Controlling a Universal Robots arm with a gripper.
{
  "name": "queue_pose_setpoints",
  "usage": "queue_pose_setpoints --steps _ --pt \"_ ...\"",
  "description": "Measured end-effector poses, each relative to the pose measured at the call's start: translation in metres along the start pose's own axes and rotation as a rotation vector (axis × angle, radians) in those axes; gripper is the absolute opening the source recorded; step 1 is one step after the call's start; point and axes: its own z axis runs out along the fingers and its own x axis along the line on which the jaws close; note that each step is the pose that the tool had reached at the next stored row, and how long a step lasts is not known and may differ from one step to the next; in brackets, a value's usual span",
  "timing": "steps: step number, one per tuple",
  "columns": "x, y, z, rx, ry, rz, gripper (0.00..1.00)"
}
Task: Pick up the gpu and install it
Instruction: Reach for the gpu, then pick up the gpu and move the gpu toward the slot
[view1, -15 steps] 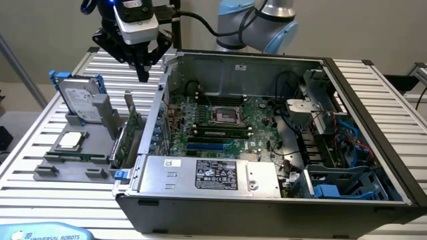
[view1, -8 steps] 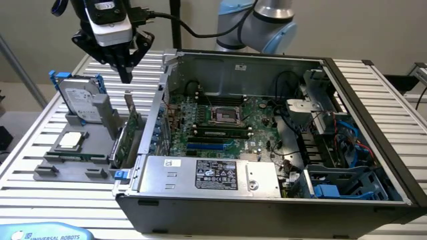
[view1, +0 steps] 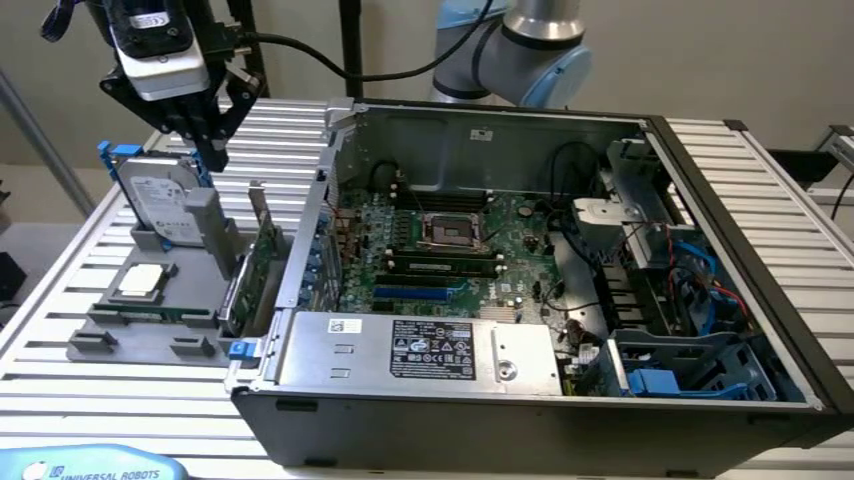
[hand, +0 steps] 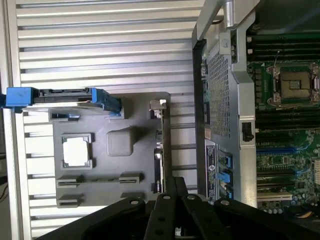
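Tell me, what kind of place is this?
Probably a robot lab or workshop for building computers: an open PC case sits on a slatted metal table, a robot arm stands behind it, and a grey tray beside it holds parts.

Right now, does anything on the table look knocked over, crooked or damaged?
Nothing stands out. The gpu and hard drive stand upright in the gray holder, the processor lies flat in its recess, and the gripper hangs above them.
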Motion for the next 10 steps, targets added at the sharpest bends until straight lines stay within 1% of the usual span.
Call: queue_pose_setpoints --steps 10 --pt "0.0000 0.0000 0.0000 0.0004 0.0000 0.000 0.11"
